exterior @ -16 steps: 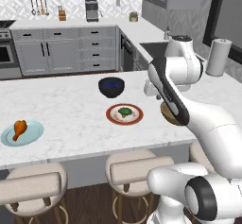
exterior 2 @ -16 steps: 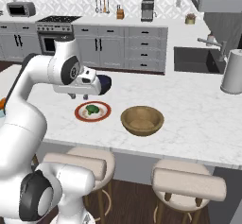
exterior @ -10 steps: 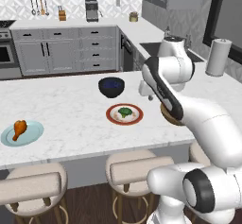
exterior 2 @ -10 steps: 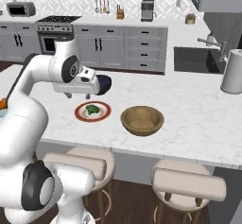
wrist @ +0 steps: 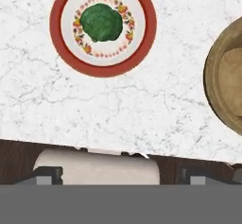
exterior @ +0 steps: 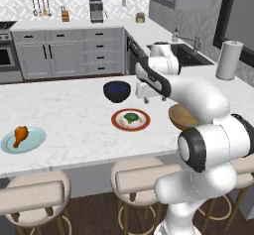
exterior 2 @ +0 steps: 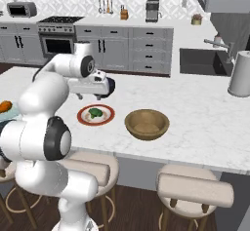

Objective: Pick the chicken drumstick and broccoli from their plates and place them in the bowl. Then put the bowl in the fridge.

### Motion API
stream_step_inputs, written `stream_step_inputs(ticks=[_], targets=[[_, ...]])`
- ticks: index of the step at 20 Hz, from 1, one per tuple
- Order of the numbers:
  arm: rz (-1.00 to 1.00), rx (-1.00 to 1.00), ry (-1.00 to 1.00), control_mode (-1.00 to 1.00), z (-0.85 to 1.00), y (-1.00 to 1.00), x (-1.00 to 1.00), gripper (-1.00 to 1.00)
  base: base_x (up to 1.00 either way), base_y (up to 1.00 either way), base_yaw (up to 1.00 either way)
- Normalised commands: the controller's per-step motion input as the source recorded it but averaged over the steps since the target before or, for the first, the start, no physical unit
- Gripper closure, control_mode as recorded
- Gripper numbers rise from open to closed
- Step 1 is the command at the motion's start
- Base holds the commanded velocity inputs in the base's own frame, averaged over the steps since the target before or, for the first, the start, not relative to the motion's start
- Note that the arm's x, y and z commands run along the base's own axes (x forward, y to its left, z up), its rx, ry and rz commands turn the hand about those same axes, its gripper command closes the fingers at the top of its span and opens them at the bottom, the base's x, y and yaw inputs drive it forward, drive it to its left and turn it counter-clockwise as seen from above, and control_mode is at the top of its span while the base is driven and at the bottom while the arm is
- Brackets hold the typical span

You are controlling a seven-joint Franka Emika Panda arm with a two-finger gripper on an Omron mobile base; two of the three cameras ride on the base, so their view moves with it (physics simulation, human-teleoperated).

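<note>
Marble counter holds broccoli on its red-rimmed plate, well beyond the gripper's spread, empty jaws.

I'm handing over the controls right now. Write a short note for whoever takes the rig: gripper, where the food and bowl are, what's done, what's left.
Gripper: open, empty, above the counter near the red-rimmed plate.
Broccoli lies on that plate; chicken drumstick on the blue plate far to the left.
Wooden bowl: empty, beside the broccoli plate.
Done: nothing moved.
Left: both foods into the bowl, then the bowl into the fridge.
</note>
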Motion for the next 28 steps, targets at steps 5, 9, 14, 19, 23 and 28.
stream_step_inputs(ticks=[5,9,14,19,23,28], targets=[[0.22,-0.04,0.22,-1.0,-0.71,0.19,1.0,-1.0,0.0,0.0,0.0],[0.18,-0.1,-0.03,-1.0,-0.84,0.44,0.72,-1.0,0.0,0.0,0.0],[0.2,0.0,-0.36,-1.0,-0.64,0.14,0.13,-1.0,0.0,0.0,0.0],[0.2,0.0,-0.22,-1.0,-0.35,0.01,0.28,-1.0,0.0,0.0,0.0],[0.15,0.0,0.17,-1.0,-0.01,0.07,0.5,-1.0,0.0,0.0,0.0],[0.13,0.0,0.19,-1.0,-0.02,0.19,0.56,-1.0,0.0,0.0,0.0]])
